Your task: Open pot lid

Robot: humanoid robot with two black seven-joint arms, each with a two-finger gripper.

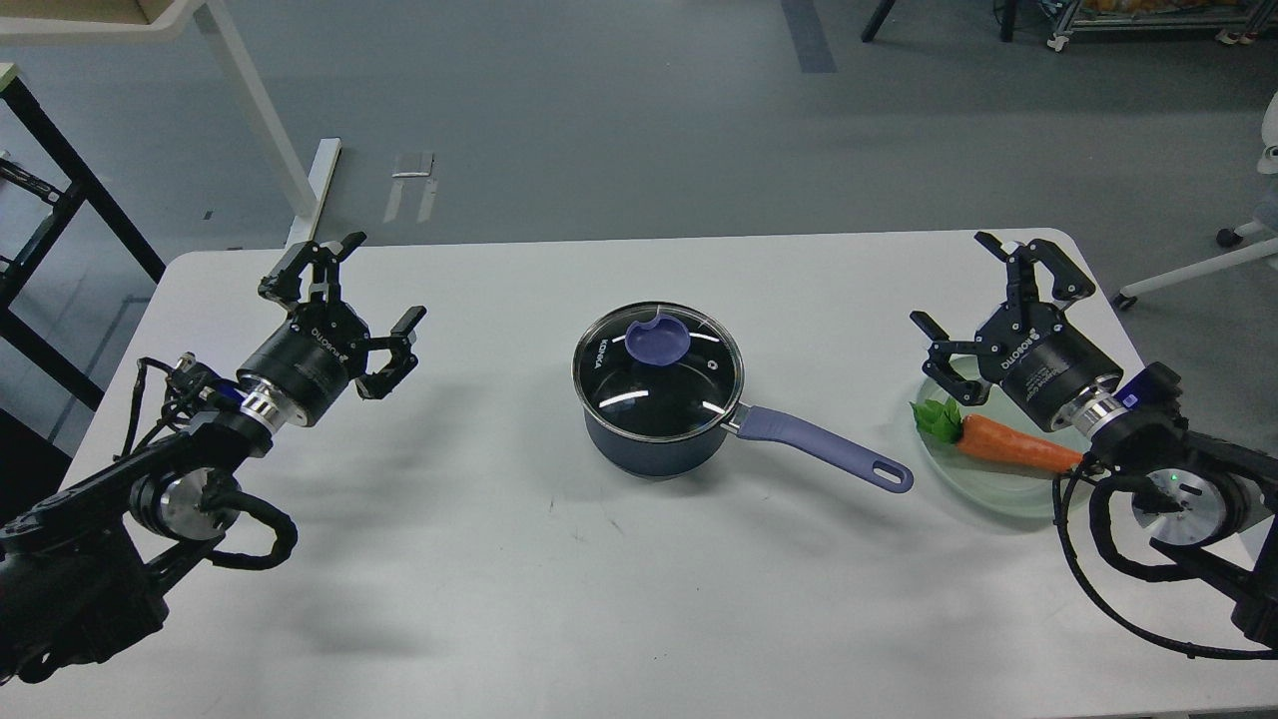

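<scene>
The dark navy pot (pixel 651 447) stands at the middle of the white table, its long purple-blue handle (pixel 824 447) pointing right and toward me. The clear glass lid (pixel 659 384) with a steel rim sits flat on the pot, its purple-blue knob (pixel 655 343) toward the far side. My left gripper (pixel 379 285) hovers open well to the left of the pot. My right gripper (pixel 958 285) is open too, far to the right, above a plate. Neither touches the pot or lid.
A pale green glass plate (pixel 998 489) at the right holds a toy carrot (pixel 1013 449) with green leaves, partly under my right arm. The table's far edge (pixel 639 242) runs behind the pot. Beyond are floor, desk legs and a chair base.
</scene>
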